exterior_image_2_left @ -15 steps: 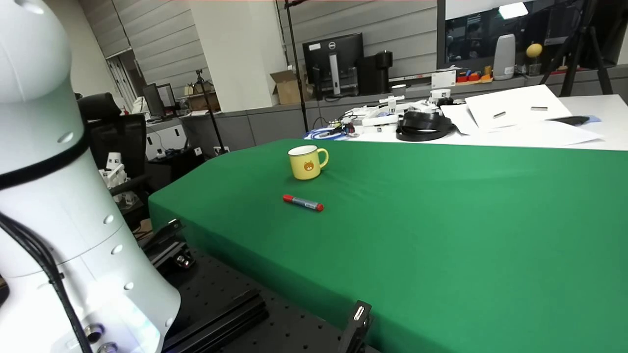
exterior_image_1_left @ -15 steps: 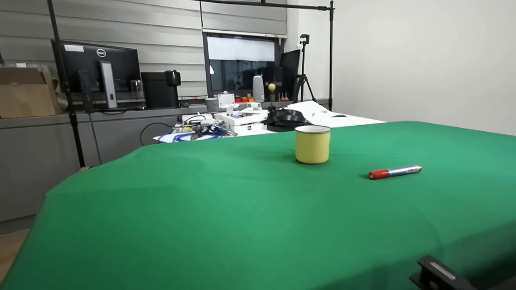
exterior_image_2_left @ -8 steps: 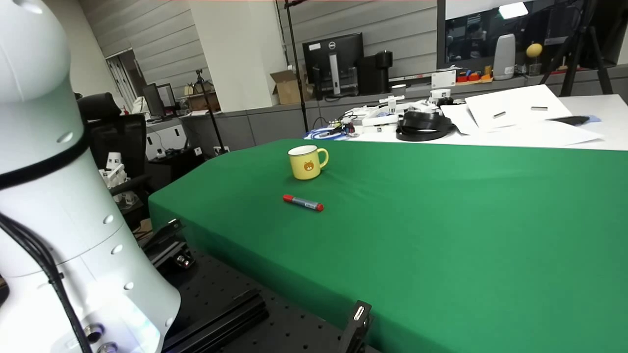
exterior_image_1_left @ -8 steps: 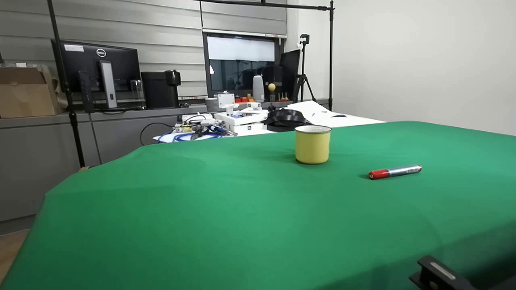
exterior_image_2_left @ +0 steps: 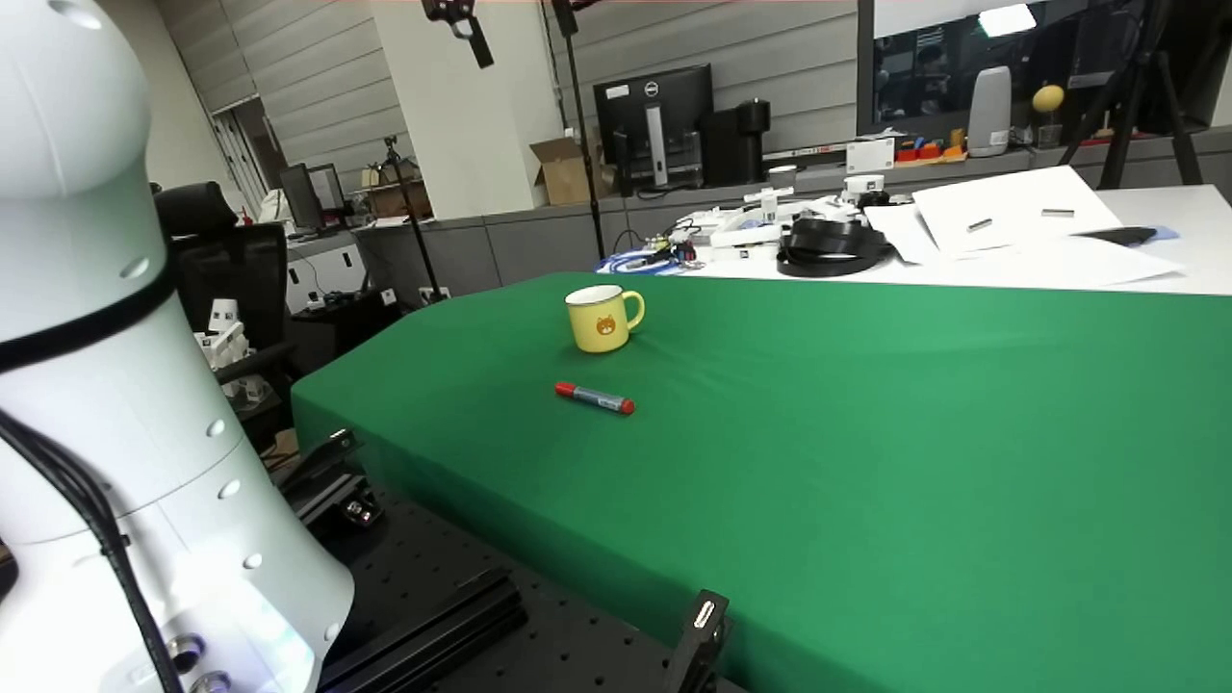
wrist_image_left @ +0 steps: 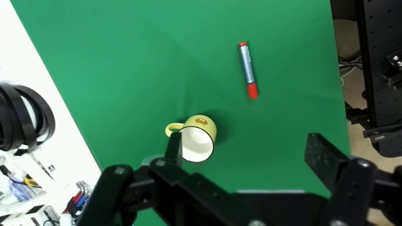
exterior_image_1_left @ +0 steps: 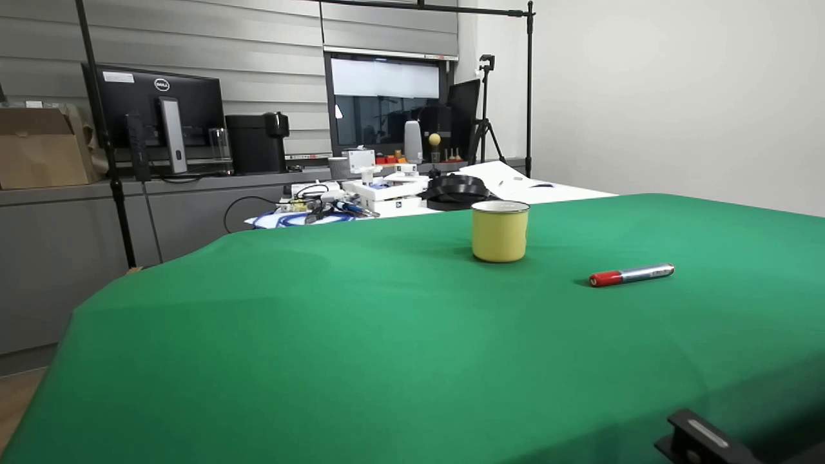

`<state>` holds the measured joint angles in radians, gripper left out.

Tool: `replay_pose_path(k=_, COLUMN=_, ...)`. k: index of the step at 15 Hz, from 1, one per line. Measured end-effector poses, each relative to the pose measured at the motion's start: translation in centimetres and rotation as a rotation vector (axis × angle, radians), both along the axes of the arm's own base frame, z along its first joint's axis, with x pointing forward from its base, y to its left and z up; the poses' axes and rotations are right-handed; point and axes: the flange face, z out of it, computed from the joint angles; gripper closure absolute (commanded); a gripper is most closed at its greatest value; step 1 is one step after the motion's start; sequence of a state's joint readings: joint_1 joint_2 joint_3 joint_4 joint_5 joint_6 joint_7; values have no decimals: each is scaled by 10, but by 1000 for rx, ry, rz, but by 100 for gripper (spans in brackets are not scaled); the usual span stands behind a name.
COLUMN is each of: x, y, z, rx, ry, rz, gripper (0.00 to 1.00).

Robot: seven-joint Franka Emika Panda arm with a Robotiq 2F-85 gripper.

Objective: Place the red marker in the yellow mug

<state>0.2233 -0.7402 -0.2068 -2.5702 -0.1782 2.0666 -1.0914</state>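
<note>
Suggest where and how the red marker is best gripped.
Probably by its grey barrel, near mid-length, from straight above: the red marker lies on its side on the green cloth, so the open gripper could close across its narrow width.

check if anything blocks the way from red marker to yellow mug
Nothing visible does: in the wrist view, only green cloth lies between the red marker and the yellow mug, which stands upright.

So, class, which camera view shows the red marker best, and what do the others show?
The wrist view. It looks down on the whole red marker, at its largest, with both red ends clear. Both exterior views show it whole, lying on the green cloth, but smaller and from a lower angle.
</note>
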Motion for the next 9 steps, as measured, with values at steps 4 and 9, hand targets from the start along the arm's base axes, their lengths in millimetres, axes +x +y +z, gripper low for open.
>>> replay_pose_path(k=4, x=7, y=1, z=-58, rx=23, ry=109, rz=32, gripper=0)
replay_pose_path(k=9, x=13, y=2, z=-73, rx=15, ry=147, rz=28, gripper=0)
